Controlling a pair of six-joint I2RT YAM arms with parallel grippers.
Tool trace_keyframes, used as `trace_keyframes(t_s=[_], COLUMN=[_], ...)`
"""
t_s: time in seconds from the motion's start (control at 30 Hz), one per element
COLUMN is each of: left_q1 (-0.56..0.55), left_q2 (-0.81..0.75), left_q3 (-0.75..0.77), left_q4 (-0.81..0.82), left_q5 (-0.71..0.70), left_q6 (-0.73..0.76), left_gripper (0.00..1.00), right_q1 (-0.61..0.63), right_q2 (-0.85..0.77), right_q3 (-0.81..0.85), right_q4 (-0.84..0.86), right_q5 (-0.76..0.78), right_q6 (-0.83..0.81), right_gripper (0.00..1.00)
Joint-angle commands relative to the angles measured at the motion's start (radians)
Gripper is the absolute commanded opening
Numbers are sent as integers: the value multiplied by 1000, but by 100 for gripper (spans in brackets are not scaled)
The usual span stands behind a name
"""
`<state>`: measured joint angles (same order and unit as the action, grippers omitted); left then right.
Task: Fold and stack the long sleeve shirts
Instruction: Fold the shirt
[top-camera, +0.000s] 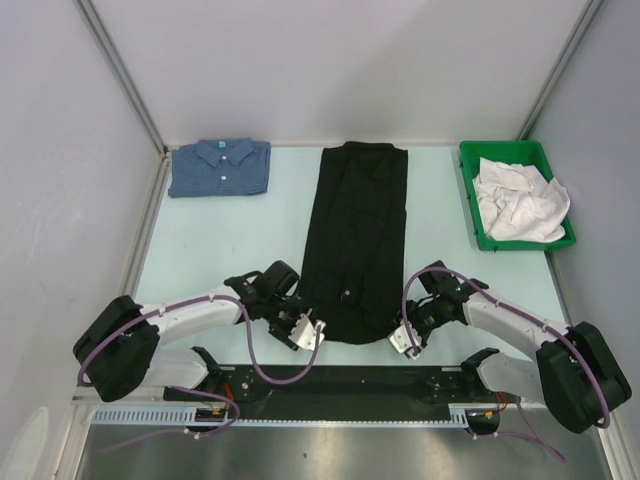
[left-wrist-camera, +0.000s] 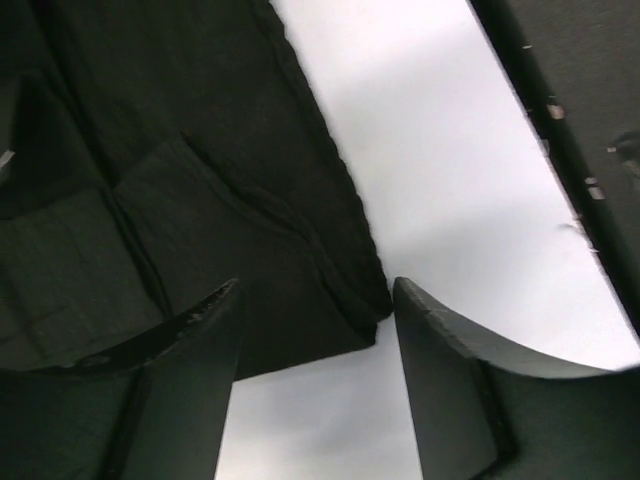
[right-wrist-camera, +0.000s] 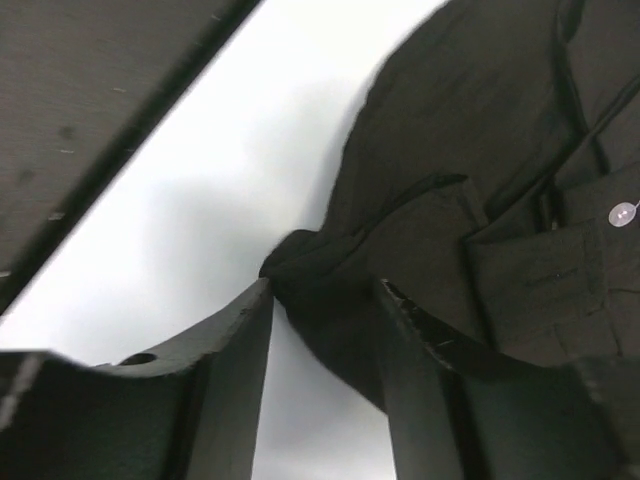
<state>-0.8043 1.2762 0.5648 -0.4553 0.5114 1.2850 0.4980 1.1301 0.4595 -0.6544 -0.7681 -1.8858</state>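
The black long sleeve shirt (top-camera: 357, 235) lies folded into a long narrow strip down the middle of the table, collar end at the back. The blue shirt (top-camera: 220, 167) lies folded at the back left. My left gripper (top-camera: 310, 323) is at the strip's near left corner. In the left wrist view it (left-wrist-camera: 315, 290) is open, with the shirt corner (left-wrist-camera: 350, 300) between the fingertips. My right gripper (top-camera: 402, 335) is at the near right corner. In the right wrist view it (right-wrist-camera: 325, 285) is closing on the bunched corner of the black shirt (right-wrist-camera: 330, 270).
A green bin (top-camera: 470, 205) at the back right holds crumpled white cloth (top-camera: 520, 200). A black rail (top-camera: 340, 385) runs along the near table edge just in front of both grippers. Grey walls and metal posts enclose the table on three sides.
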Motion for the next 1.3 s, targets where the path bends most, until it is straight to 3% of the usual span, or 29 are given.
trace_keyframes(t_s=[0.0, 0.03, 0.07, 0.13, 0.2, 0.3, 0.5, 0.63, 0.83, 0.93, 1.07, 1.27], left_q1=[-6, -7, -6, -6, -6, -24, -47, 28, 143, 209, 301, 375], left_q2=[54, 61, 72, 87, 77, 2, -106, -60, 31, 116, 340, 687], left_q3=[-29, -28, -25, 0, 23, 38, 72, 144, 279, 406, 710, 1071], left_q4=[52, 56, 64, 58, 27, -17, -55, -69, -111, -117, -126, -138], left_q5=[-59, -65, -70, -60, -33, 41, 85, 134, 180, 194, 153, 76], left_q6=[73, 74, 76, 53, 37, -6, -104, -139, -73, -81, -144, -158], left_gripper=[61, 57, 52, 31, 11, 0, 0, 0, 0, 0, 0, 0], right_q1=[40, 48, 53, 63, 80, 111, 168, 120, 15, -77, -174, -276], right_q2=[39, 46, 51, 51, 10, -55, -214, -190, -126, -18, 205, 574], right_q3=[-25, -30, -28, -24, -31, -27, -21, 13, 102, 180, 423, 657], right_q4=[206, 226, 257, 282, 317, 286, 282, 327, 400, 502, 617, 647], right_q5=[29, 38, 42, 47, 59, 55, 62, 61, 4, -25, -43, -79], right_q6=[76, 114, 137, 219, 269, 358, 605, 675, 709, 779, 847, 756], right_gripper=[43, 39, 27, 4, 0, 0, 0, 0, 0, 0, 0, 0])
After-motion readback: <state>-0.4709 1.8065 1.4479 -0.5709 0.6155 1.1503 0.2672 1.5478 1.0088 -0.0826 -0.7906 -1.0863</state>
